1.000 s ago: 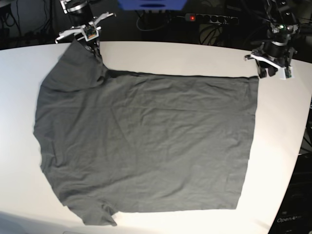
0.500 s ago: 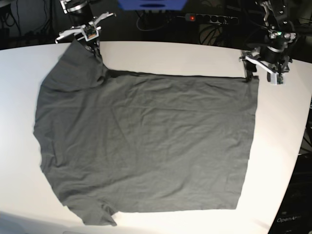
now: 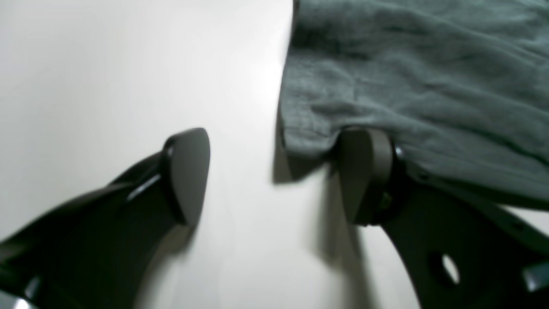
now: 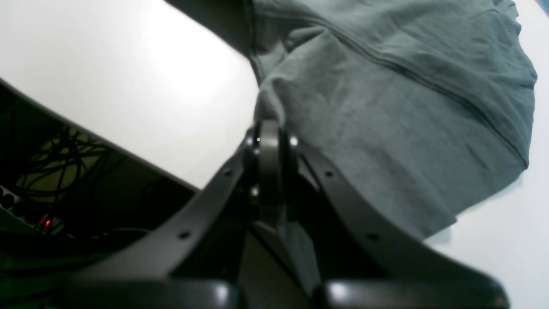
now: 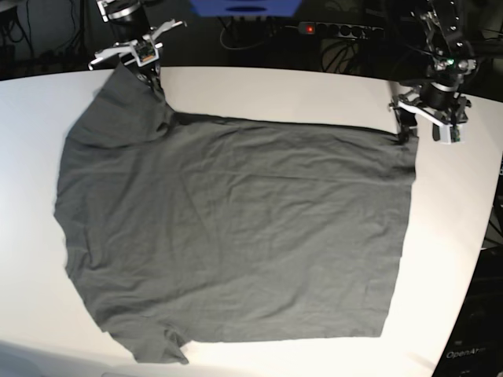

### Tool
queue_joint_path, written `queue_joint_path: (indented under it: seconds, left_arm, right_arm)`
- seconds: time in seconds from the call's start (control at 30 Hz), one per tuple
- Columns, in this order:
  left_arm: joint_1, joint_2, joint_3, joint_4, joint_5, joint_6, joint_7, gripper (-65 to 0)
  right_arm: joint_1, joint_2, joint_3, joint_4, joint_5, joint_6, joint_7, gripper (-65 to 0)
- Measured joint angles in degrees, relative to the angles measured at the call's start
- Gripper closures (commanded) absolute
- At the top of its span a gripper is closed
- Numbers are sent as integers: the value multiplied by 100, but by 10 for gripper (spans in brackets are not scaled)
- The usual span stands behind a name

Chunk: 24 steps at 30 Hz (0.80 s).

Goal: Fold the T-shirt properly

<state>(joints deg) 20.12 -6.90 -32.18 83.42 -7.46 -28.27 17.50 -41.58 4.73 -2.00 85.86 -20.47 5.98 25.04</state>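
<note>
Base view: the T-shirt [image 5: 236, 228] spreads out between and in front of both tools. The right tool [image 4: 276, 139] pinches its cloth, probably to anchor that side; the left tool [image 3: 274, 176] gapes wide at the opposite corner, apparently placed to grip it for folding.

left end effector [image 3: 279, 176] open, right end effector [image 4: 271, 133] shut
</note>
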Motion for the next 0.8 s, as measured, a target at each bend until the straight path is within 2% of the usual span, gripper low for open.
queue_joint_path:
  seconds: [0.1, 0.2, 0.8]
  left_arm:
    - [0, 63, -2, 17, -7, -444, 0, -454]
    - [0, 140, -17, 22, -46, -597, -35, -454]
    - [-302, 247, 4, -205, -149, -625, -61, -449]
  right_arm:
    - [0, 0, -2, 0, 0, 0, 0, -3]
    - [-2, 0, 0, -2, 0, 2, 2, -3]
    - [-17, 0, 0, -4, 0, 0, 7, -4]
